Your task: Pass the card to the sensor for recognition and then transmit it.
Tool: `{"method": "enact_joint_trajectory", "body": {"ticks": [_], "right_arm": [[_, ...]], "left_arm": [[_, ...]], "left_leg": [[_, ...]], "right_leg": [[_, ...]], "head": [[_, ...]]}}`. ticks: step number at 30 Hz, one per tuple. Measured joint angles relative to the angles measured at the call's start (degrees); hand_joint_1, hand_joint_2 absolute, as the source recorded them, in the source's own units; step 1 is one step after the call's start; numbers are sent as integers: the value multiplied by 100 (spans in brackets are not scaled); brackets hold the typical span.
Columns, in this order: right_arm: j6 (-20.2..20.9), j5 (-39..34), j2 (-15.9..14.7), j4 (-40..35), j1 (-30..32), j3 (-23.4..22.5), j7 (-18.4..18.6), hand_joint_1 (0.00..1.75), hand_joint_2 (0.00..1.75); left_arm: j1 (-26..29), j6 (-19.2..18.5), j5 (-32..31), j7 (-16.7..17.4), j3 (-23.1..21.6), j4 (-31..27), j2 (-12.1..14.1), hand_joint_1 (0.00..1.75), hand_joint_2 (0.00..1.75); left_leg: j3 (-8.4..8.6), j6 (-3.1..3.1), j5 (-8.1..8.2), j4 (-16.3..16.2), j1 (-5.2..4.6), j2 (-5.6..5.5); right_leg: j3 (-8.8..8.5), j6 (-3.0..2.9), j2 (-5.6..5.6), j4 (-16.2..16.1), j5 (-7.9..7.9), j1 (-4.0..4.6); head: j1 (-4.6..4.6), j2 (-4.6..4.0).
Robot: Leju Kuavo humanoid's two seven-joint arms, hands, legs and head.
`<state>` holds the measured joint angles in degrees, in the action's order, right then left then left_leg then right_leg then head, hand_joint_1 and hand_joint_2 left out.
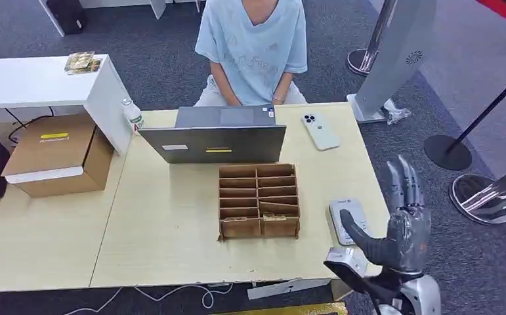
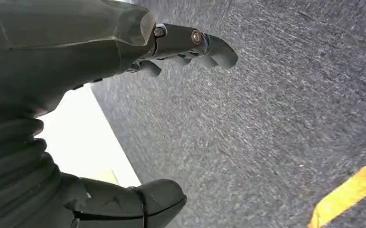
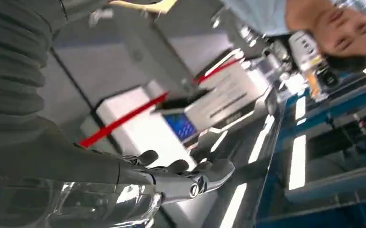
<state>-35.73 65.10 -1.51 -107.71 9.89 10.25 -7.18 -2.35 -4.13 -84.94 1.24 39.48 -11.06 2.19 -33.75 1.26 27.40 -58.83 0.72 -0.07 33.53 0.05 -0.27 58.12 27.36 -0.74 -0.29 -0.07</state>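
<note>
Card: a tan slip (image 1: 279, 209) lies slanted in one compartment of the rack (image 1: 258, 200), to the left of the right hand (image 1: 404, 226) and well apart from it; whether this slip is the card I cannot tell, as it is too small to read.

Table (image 1: 171, 223) spreads to the left of and beyond the right hand, which stands just off its near right corner; a person (image 1: 253, 46) in a pale blue shirt sits at the far side, beyond the hand and to its left; a laptop (image 1: 217, 141) stands half open between the person and the rack; a brown box (image 1: 56, 154) sits far off to the hand's left, on the left part of the table; the rack, of cardboard with two columns of slots, stands near the hand's left side.

The right hand is upright and empty, its fingers (image 1: 404, 180) straight and close together, pointing away from the robot; its thumb (image 1: 361, 237) juts left over the near end of the sensor (image 1: 343, 211), a small pale grey pad between hand and rack; whether thumb and pad touch I cannot tell; the wrist view shows this hand (image 3: 138, 180) with nothing in it.

The left hand (image 2: 76, 61) hangs over grey carpet (image 2: 266, 118), fingers (image 2: 214, 47) loosely bent and thumb (image 2: 147, 202) well apart, holding nothing.

A white phone (image 1: 319, 131) lies face down beyond the right hand, past the sensor; a small bottle (image 1: 132, 115) stands at the far left corner of the table.
</note>
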Motion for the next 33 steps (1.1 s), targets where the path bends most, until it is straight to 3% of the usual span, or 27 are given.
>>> {"method": "enact_joint_trajectory", "body": {"ticks": [6,10,17,24,33], "right_arm": [[-184,1231,33,9,261,0,764,0,175],[6,1326,33,9,367,42,1041,0,175],[572,906,33,39,321,348,899,0,175],[1711,563,33,72,195,641,753,0,175],[2487,349,29,90,39,968,442,0,175]], "left_arm": [[0,0,0,15,-280,0,-4,0,175],[2,-17,0,2,-361,0,-4,0,175],[1,-35,2,-83,-383,0,-11,0,175],[-1,-48,4,-127,-383,0,-13,0,175],[-4,-105,4,-116,-383,0,-11,0,175]], "left_leg": [[-1,-1,1,0,-1,0],[0,3,6,0,0,0],[0,4,6,0,1,1],[0,4,6,0,1,0],[0,4,6,0,0,0]], "right_leg": [[0,1,0,0,1,0],[0,2,0,0,1,0],[-1,2,0,0,1,0],[-1,2,0,0,2,0],[-1,3,-1,0,3,0]], "head": [[-2,0],[-2,0],[-2,0],[0,0],[-2,0]]}}
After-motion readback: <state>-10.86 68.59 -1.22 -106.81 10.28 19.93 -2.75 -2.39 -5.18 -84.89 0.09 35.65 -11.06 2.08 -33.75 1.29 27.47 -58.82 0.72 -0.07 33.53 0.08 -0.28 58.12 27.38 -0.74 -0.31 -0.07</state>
